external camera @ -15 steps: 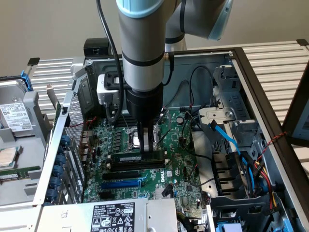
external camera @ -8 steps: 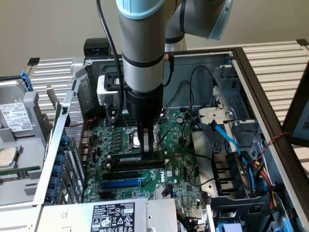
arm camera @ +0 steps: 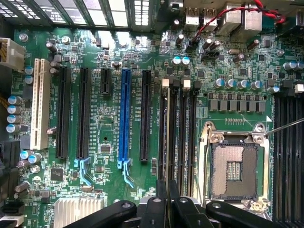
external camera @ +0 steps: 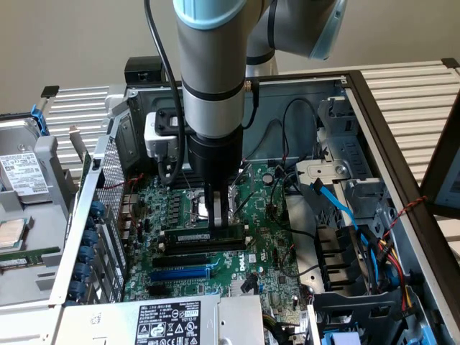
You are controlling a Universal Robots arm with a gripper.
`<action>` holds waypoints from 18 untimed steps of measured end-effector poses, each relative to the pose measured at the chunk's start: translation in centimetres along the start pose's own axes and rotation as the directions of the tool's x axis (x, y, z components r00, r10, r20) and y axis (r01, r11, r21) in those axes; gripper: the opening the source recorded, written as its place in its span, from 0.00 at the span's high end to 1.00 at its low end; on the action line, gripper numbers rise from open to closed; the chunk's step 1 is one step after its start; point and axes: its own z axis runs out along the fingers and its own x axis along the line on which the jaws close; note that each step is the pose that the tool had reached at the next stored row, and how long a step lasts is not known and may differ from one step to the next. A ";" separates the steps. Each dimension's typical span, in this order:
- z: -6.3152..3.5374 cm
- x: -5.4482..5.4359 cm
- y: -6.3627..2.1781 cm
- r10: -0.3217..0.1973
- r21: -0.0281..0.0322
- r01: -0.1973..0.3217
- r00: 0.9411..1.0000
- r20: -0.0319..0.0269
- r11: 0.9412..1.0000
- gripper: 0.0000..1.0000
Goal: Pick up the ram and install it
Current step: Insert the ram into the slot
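Narrow green ram stick [external camera: 190, 236] is presenting matt laminate; long blue slot [arm camera: 125, 114] is showing glossy plastic; silver socket frame [arm camera: 236, 137] is gleaming metal.

Green motherboard [external camera: 273, 248] with a blue slot [arm camera: 125, 118], empty processor socket [arm camera: 236, 171], blue cable [external camera: 336, 205] inside open case [external camera: 381, 136]

A Dell logo [external camera: 243, 264] stands on the green motherboard [external camera: 269, 241]; other print is unreadable.

The ram [external camera: 195, 236], a long dark stick with a pale label, stands on edge along a black slot [external camera: 236, 244].
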 end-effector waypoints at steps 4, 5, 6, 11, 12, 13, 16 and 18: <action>0.06 0.0 0.00 -0.001 0.000 0.001 1.000 0.000 1.000 0.87; 0.06 0.0 0.01 -0.001 0.000 0.001 1.000 0.000 1.000 0.87; 0.07 0.0 0.03 -0.001 0.000 0.001 1.000 0.000 1.000 0.87; 0.08 0.0 0.09 -0.001 -0.001 0.001 1.000 0.000 1.000 0.87; 0.09 0.0 0.13 -0.001 -0.001 0.001 1.000 0.000 1.000 0.87; 0.09 0.0 0.14 -0.001 -0.002 0.001 1.000 0.000 1.000 0.87; 0.09 0.0 0.14 -0.001 -0.002 0.001 1.000 0.000 1.000 0.87; 0.08 0.0 0.14 -0.001 -0.002 0.001 1.000 0.000 1.000 0.87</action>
